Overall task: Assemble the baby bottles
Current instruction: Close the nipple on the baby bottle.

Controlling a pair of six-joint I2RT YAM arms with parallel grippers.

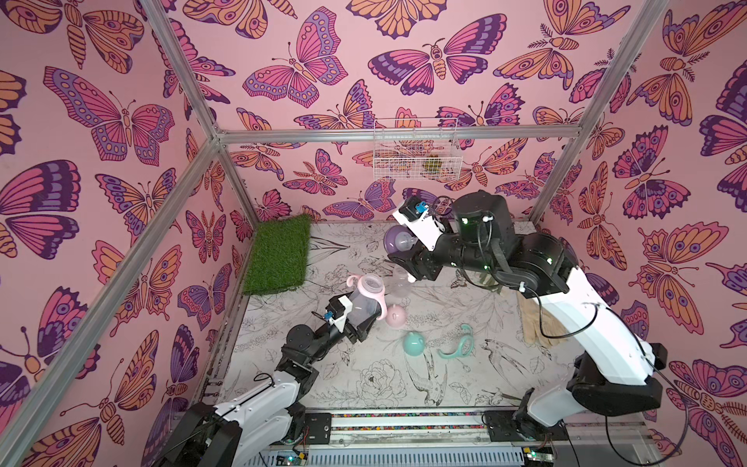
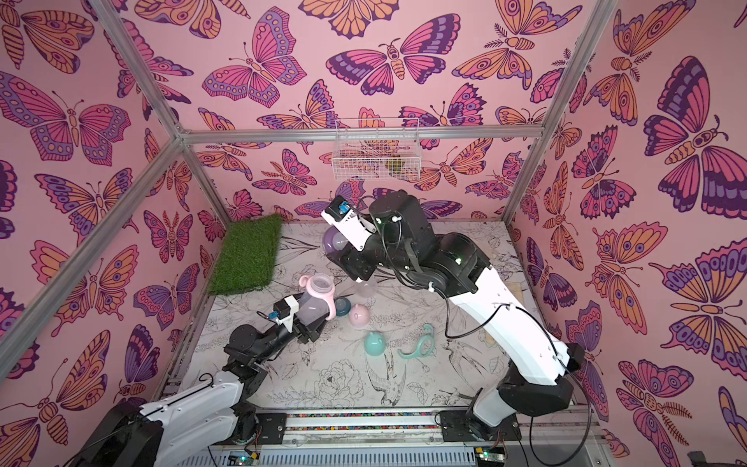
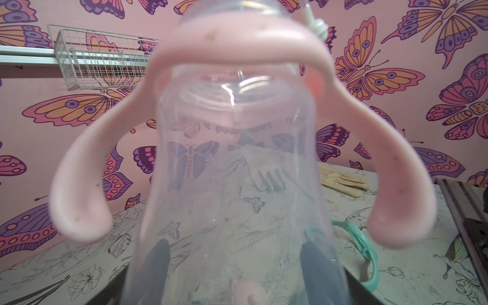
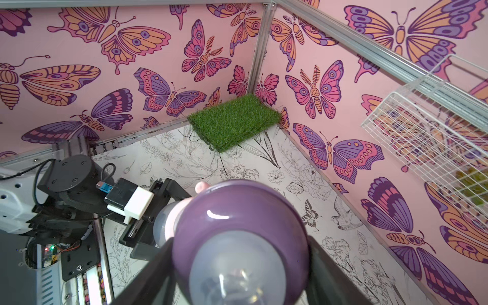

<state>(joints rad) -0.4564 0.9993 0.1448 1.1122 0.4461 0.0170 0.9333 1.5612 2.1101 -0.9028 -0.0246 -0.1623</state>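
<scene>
My left gripper (image 1: 357, 321) (image 3: 235, 266) is shut on the body of a clear baby bottle (image 1: 359, 305) (image 3: 232, 171), tilted, with a pink twin-handled ring (image 1: 370, 285) (image 3: 237, 52) round its neck. Higher and further back, my right gripper (image 1: 406, 252) (image 4: 240, 266) is shut on a purple nipple collar (image 1: 396, 241) (image 4: 237, 224) with a clear nipple in it. A second clear bottle (image 1: 400, 279) lies on the table below it. A pink dome cap (image 1: 395, 316), a teal dome cap (image 1: 414, 343), a teal handle ring (image 1: 456, 343) and a dark teal collar (image 2: 343, 306) lie loose.
A green grass mat (image 1: 279, 254) fills the back left corner. Beige gloves (image 1: 533, 319) lie at the right under my right arm. A white wire basket (image 1: 416, 149) hangs on the back wall above the table (image 1: 364, 384).
</scene>
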